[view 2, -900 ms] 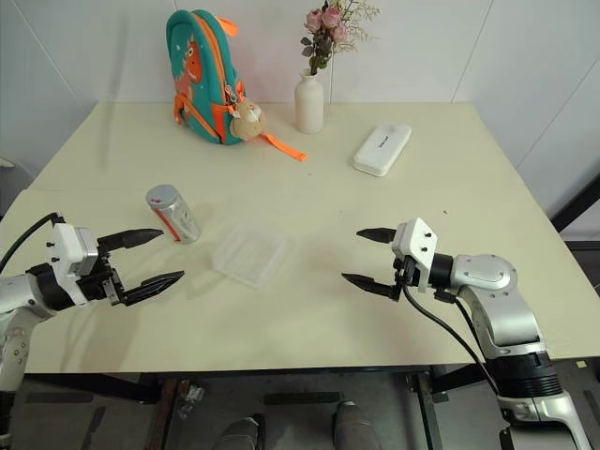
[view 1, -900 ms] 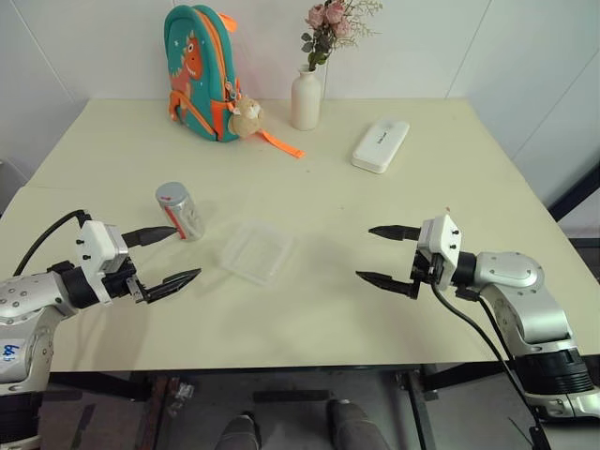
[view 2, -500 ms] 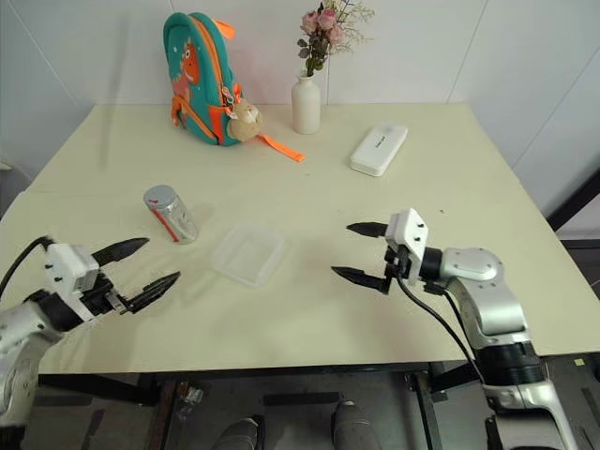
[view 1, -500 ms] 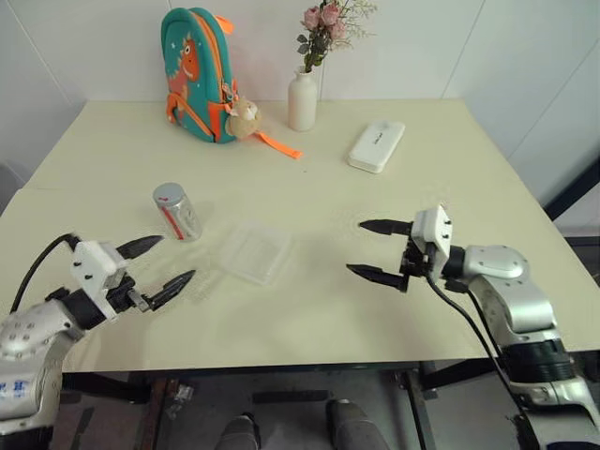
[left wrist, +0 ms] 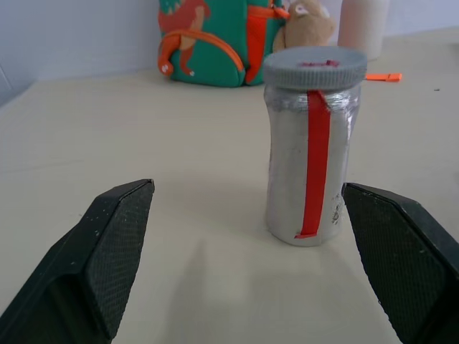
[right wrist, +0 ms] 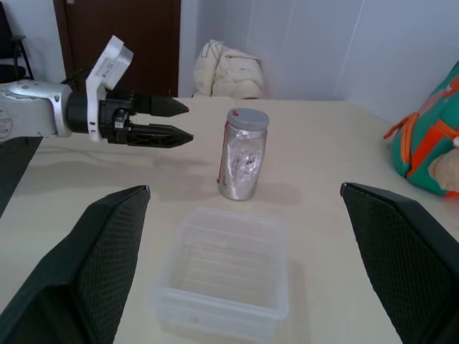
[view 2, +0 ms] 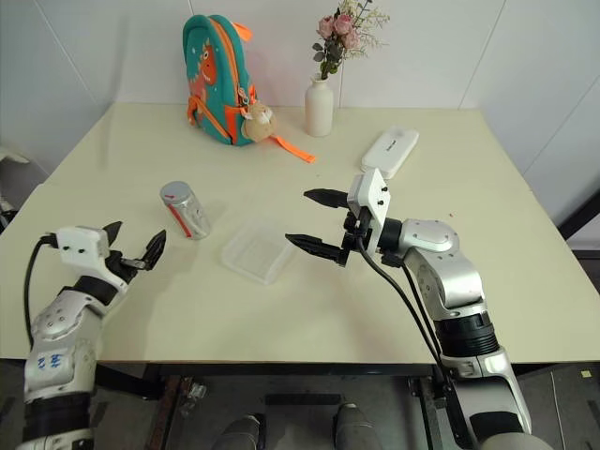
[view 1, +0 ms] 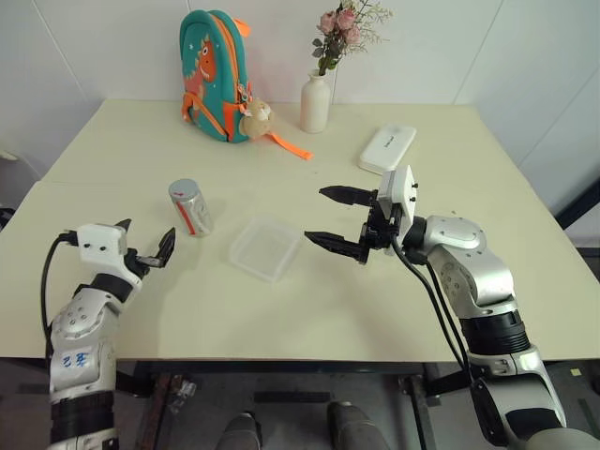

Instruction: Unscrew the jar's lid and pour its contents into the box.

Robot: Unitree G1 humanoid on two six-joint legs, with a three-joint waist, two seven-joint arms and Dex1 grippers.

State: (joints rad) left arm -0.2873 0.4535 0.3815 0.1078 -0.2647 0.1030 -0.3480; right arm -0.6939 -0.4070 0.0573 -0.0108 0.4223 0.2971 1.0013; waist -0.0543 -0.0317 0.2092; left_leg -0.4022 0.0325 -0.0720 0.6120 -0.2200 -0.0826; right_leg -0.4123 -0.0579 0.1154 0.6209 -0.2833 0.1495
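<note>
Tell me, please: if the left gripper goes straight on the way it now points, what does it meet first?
Most likely the jar. It stands upright with its lid on, just ahead of the open left gripper, slightly to one side of its line, nothing between.

On the tabletop (view 1: 309,319), the jar (view 1: 191,207) stands left of the box (view 1: 265,248), with the backpack (view 1: 216,75) behind.

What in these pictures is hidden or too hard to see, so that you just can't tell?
- The contents: the silvery wall of the jar hides them in both wrist views.
- The writing on the white case: too small in the head views.
- The far side of the backpack: its own body hides it in the head views; the right wrist view's edge cuts it off.
- The flowers above the vase: cut off at the left wrist view's edge.
</note>
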